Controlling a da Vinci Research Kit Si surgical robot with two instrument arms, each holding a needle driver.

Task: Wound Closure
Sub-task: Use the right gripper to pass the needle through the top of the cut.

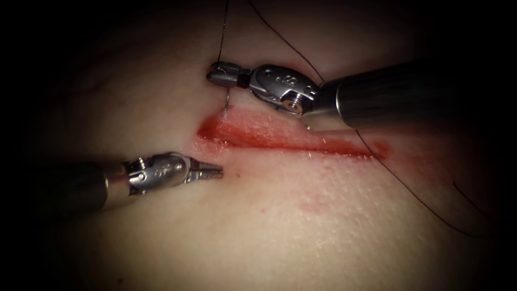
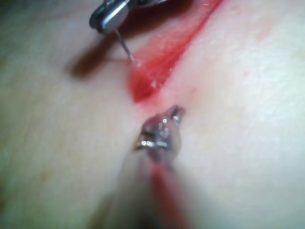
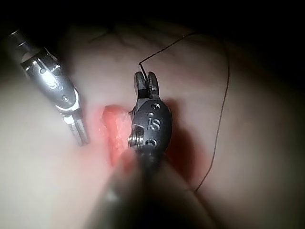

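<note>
The tissue bears a red cut that runs across the endoscope view. My right tool hovers over the cut's left end, shut on the curved needle near its thread end. The needle hangs down from the jaws and its tip enters the tissue at the cut's far edge. Dark thread rises from those jaws. In the left wrist view the needle meets the tissue beside the cut. My left tool lies low on the near side of the cut's left end, shut and holding nothing.
More thread loops across the tissue past the cut's right end and under the right shaft. Red fluid stains the tissue at that end. In the right wrist view, thread curves beside the right tool while the left tool sits close by.
</note>
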